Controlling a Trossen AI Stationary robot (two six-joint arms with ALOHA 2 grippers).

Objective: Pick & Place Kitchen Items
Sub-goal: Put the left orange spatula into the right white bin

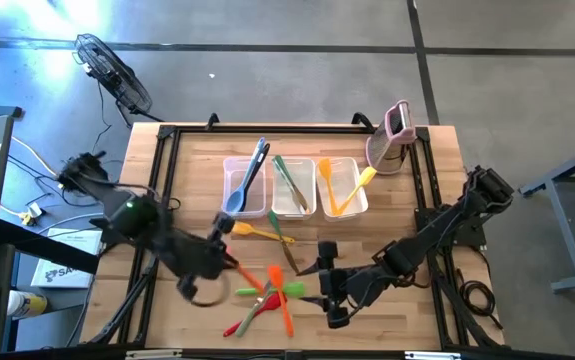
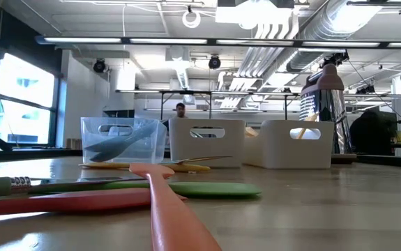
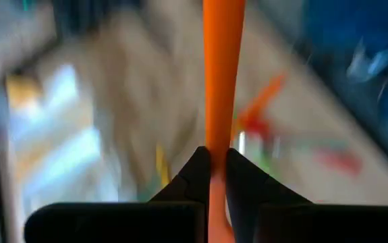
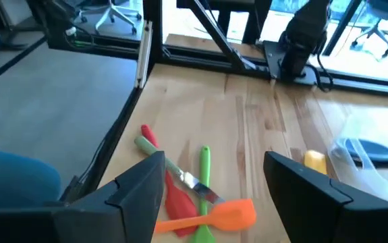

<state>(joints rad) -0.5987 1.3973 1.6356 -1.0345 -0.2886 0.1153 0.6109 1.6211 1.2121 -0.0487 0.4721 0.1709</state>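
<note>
Utensils in orange, green and red lie crossed in a loose heap on the front part of the wooden table, and a yellow one lies a little farther back, between the heap and the tubs. More utensils are already in the three tubs that stand in a row at the back middle of the table: blue and dark ones in the left tub, pale green-handled ones in the middle tub, and orange and yellow ones in the right tub. One orange utensil is held by the left gripper; in the left wrist view its slim handle runs up between the two dark fingers, and the jaws are pressed together on it. From above, this gripper is at the left side of the heap, over the front left part of the table. The right gripper is just to the right of the heap, with its jaws standing wide apart and nothing between them; under it the right wrist view shows an orange spatula, a green handle and a red piece on the wood. A pink-and-white upright gadget stands at the back right corner, near the right tub. In the low view a person shows far behind the tubs.
</note>
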